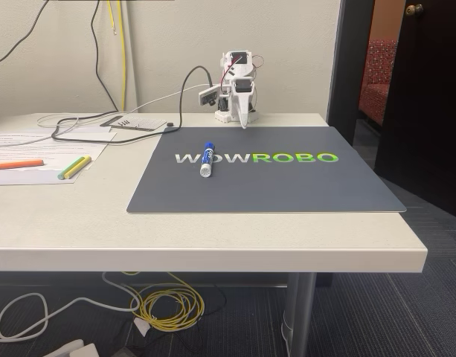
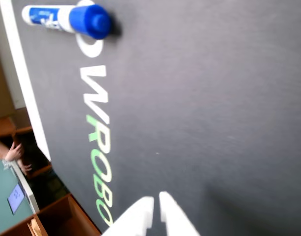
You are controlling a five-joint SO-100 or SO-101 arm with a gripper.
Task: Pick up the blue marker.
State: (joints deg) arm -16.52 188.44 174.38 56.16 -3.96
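The blue marker [image 1: 207, 158] lies flat on the dark grey mat [image 1: 287, 186], across the white letters of its logo, blue cap pointing away from the front edge. In the wrist view the blue marker [image 2: 67, 18] sits at the top left, cap to the right. My white gripper [image 1: 243, 119] hangs folded at the back of the table, tips pointing down just past the mat's far edge, well behind the marker. In the wrist view the gripper [image 2: 155, 204] enters from the bottom, its fingertips almost together and holding nothing.
Left of the mat lie an orange pen [image 1: 18, 163] and thin green and yellow pens [image 1: 74, 167] on papers [image 1: 42, 145]. Black and grey cables [image 1: 101, 119] trail along the back left. The table's front edge [image 1: 213, 256] and right edge are close to the mat.
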